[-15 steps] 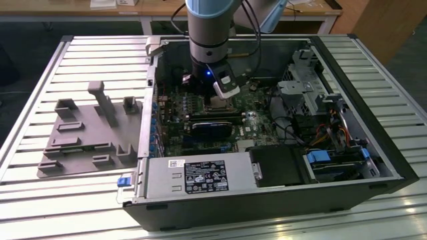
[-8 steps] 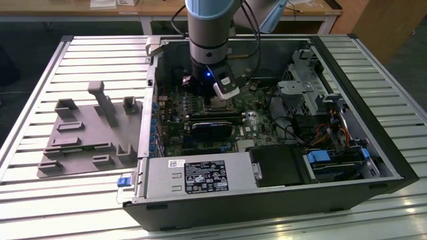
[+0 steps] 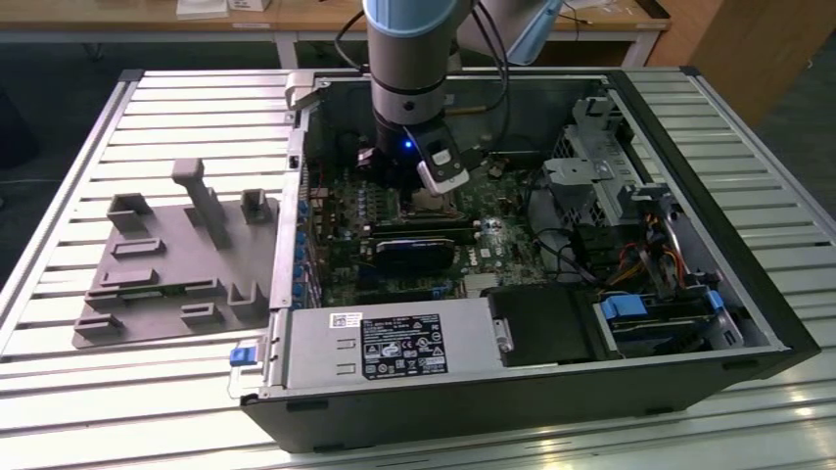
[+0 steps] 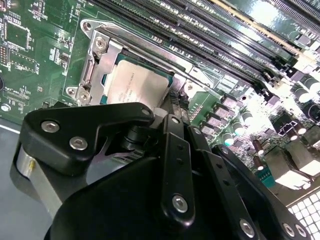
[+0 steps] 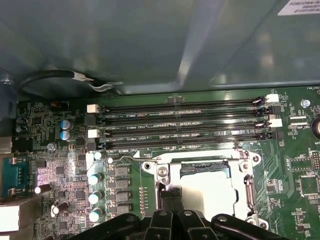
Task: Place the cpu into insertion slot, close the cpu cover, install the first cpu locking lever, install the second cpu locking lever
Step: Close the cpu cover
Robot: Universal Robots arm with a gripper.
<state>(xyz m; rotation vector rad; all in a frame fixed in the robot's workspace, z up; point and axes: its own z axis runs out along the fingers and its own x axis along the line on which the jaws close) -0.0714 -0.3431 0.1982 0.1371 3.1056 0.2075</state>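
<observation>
A small flat square cpu with a dull silver-grey metal top (image 4: 132,85) sits in the square, silver-rimmed insertion slot (image 4: 86,82) of the green motherboard (image 4: 45,60). The cpu cover, a thin silver metal frame plate (image 4: 150,50), runs along the chip's edge that faces the long narrow black memory slots (image 4: 200,35). The black jointed gripper (image 4: 176,107) reaches down at the chip's edge facing the capacitors with its slim tips drawn together; whether they touch the chip is hard to tell. Small silver-topped cylindrical capacitors (image 4: 227,137) stand just beside the socket's corner.
</observation>
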